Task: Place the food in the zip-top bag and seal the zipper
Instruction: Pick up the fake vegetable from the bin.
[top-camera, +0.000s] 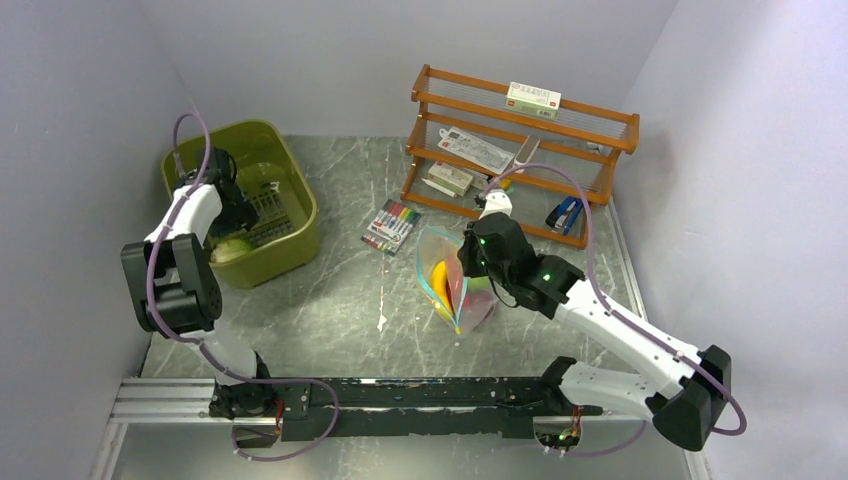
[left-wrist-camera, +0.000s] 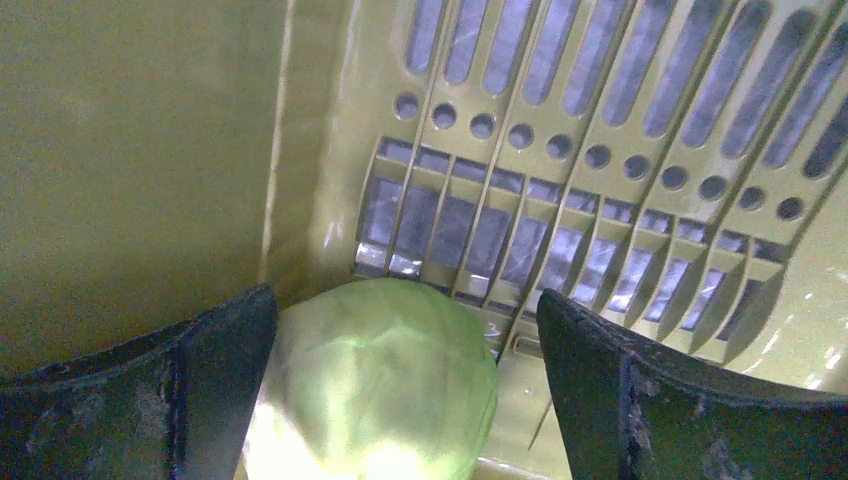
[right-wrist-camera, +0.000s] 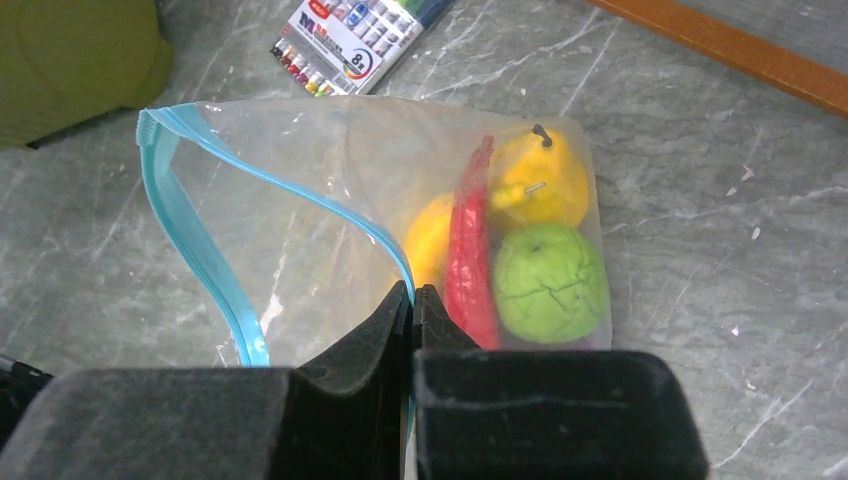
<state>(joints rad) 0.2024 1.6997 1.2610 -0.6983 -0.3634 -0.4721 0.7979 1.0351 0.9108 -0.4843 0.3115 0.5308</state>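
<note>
On the grey marbled table, right of centre, the zip-top bag is held partly lifted: clear soft film, crinkled and glossy, mouth gaping toward the tub side. The zipper is a thin teal ribbed strip, its two halves spread in a V, unsealed. Inside, packed against the bag's closed end: a long bumpy red chili, a matte green round piece with creased skin, a smooth yellow pear-shaped piece with a dark stem, and another yellow piece half hidden behind the chili. The right gripper has its black fingers pressed together, pinching the bag's mouth edge where the teal strip runs in. The left gripper is down inside the olive-green tub, a hard plastic bin with slotted, perforated floor; its fingers are spread wide on either side of a pale green round piece, veined like cabbage, gripping nothing. A pack of markers lies between the tub and the bag. An orange wooden rack stands at the back. Plain pale walls enclose three sides.
</note>
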